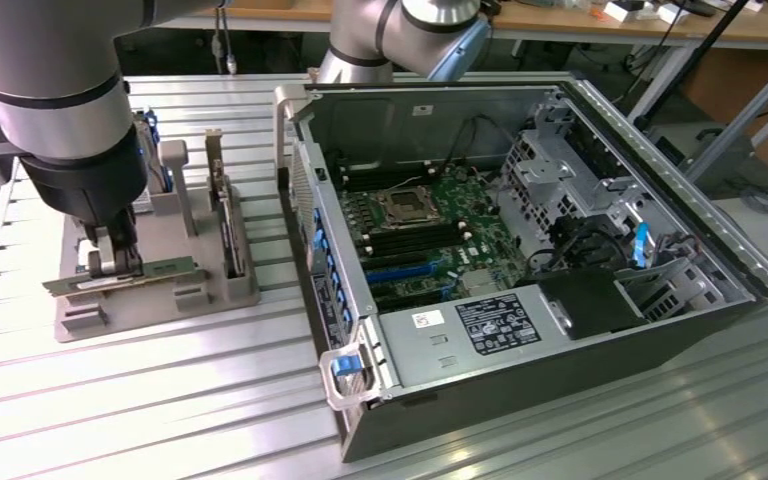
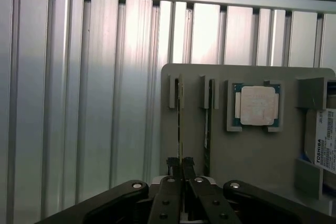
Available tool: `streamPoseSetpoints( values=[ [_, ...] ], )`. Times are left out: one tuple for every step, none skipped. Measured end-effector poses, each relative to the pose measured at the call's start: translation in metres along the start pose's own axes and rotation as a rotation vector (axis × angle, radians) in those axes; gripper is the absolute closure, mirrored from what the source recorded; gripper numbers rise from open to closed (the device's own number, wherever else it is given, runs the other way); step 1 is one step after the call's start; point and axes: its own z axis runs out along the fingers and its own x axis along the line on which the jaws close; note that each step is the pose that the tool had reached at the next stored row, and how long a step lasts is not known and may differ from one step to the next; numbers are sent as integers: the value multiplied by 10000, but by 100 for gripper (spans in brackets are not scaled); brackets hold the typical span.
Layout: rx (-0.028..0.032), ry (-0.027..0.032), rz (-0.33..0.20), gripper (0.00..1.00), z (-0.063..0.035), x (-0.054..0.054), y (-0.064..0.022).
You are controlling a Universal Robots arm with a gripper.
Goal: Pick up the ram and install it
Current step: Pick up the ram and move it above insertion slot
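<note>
One arm (image 1: 71, 110) reaches down over a grey tray (image 1: 157, 312) that sits on the ribbed metal table (image 1: 157, 410), at the exterior view's left. Its gripper (image 1: 113, 262) is down among the parts on that tray. From the wrist camera I count two thin sticks on edge, one standing in the tray's slot and one held above the tray, side by side and parallel. One is the ram (image 2: 180, 124) and the other is a second stick (image 2: 209, 119) just beside it. The gripper (image 2: 181, 169) is clamped on the ram, its two black fingers (image 2: 172, 167) pressed together against either face of the board, and the ram is held above its slot in the tray. The second stick stands free, with nothing touching it. Past the sticks, one square silver processor chip (image 2: 257, 105) lies flat in its own recess. Beyond that, at the tray's edge, is one drive (image 2: 325, 142) with a white label. One computer case (image 1: 558, 330) lies open on the table at the exterior view's right, well apart from the gripper. Its single green motherboard (image 1: 444, 240) faces up inside.
</note>
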Motion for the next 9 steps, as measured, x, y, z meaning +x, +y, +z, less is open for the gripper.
streamPoseSetpoints(
  values=[
    [-1,0,0,88,-5,0,0],
    [-1,0,0,88,-9,0,0],
    [-1,1,0,88,-20,-1,1],
    [0,0,0,88,-30,-1,1],
    [-3,1,0,88,-42,-1,2],
    [-1,0,0,88,-52,-2,2],
    [-1,0,0,88,-62,-2,3],
    [0,-1,0,88,-69,-2,3],
    [0,-1,0,88,-77,-3,3]
  ],
)
